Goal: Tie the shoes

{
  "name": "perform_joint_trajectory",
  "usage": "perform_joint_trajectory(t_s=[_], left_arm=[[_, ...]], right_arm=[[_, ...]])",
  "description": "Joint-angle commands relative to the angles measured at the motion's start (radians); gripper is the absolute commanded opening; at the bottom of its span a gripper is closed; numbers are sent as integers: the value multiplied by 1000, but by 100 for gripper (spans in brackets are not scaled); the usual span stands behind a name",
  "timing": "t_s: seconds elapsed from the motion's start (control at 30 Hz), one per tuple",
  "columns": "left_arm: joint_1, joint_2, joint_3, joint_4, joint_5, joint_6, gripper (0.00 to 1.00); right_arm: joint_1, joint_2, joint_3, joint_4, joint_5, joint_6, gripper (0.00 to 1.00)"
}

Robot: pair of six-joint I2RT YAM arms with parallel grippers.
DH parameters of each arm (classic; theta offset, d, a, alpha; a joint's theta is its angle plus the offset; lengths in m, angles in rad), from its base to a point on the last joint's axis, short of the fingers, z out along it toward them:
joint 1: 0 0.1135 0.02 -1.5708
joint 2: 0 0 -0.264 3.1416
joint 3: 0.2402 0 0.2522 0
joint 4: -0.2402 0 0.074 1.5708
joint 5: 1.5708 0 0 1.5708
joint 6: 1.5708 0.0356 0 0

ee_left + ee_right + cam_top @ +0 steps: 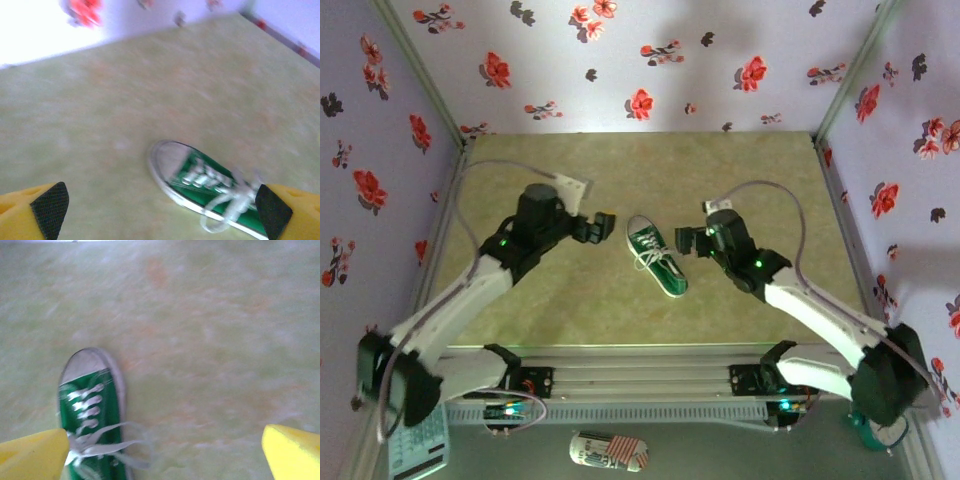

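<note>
Sneaker [656, 257] lies at the middle of the table [570, 300], toe toward 11 o'clock, its laces [107, 442] tied in a bow. Each gripper should, I judge, draw back without nudging it. Left gripper [610, 226] hovers at its 10 o'clock and right gripper [682, 242] at 3 o'clock, both spread wide, arms reaching inward.

Small green sneaker [656, 257], white toe cap, tied white laces, mid-table

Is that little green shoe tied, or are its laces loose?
Tied, it seems. The white laces trail sideways off the green shoe onto the table, with a knot showing, though both wrist views are blurred.
</note>
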Motion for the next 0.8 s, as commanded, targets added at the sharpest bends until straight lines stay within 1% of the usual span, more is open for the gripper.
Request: perform_joint_trajectory(t_s=[0.0,0.03,0.07,0.13,0.17,0.2,0.23,0.27,0.3,0.33,0.4,0.43,0.47,0.5,0.53,0.57,0.63,0.73,0.77], left_arm=[[55,-142,-150,48,-396,-42,99],[78,-184,-192,64,-454,-30,99],[103,-229,-254,98,-485,29,99],[141,-299,-403,237,-522,176,100],[158,-333,-482,322,-517,267,99],[169,-364,-568,409,-516,323,100],[179,-388,-632,460,-515,326,99],[201,-402,-676,498,-513,293,99],[228,-399,-695,493,-510,246,99],[257,-383,-706,481,-504,211,99],[302,-316,-733,511,-493,189,99],[315,-279,-728,533,-498,198,100],[322,-256,-717,535,-468,220,99],[334,-222,-725,598,-451,229,99],[362,-184,-730,664,-415,225,99],[390,-153,-715,671,-372,212,99],[470,-66,-688,722,-274,181,99],[530,76,-673,894,-171,173,99],[538,122,-658,935,-149,175,99]], right_arm=[[-21,-25,-108,116,371,5,99],[-38,-26,-139,170,391,-43,99],[-68,-29,-167,211,395,-84,99],[-132,-46,-190,230,415,-100,99],[-174,-61,-202,241,405,-107,99],[-214,-73,-220,263,396,-114,99],[-249,-79,-243,299,387,-135,99],[-286,-78,-278,360,380,-174,99],[-319,-65,-327,441,378,-221,99],[-353,-47,-369,521,371,-251,99],[-421,-12,-413,598,309,-254,99],[-448,12,-422,619,274,-229,99],[-468,39,-432,660,244,-217,99],[-484,76,-446,730,211,-227,99],[-490,102,-434,749,197,-243,99],[-494,124,-428,776,164,-266,99],[-506,188,-445,928,107,-282,99],[-529,314,-448,1109,23,-285,99],[-531,346,-436,1118,19,-287,99]])
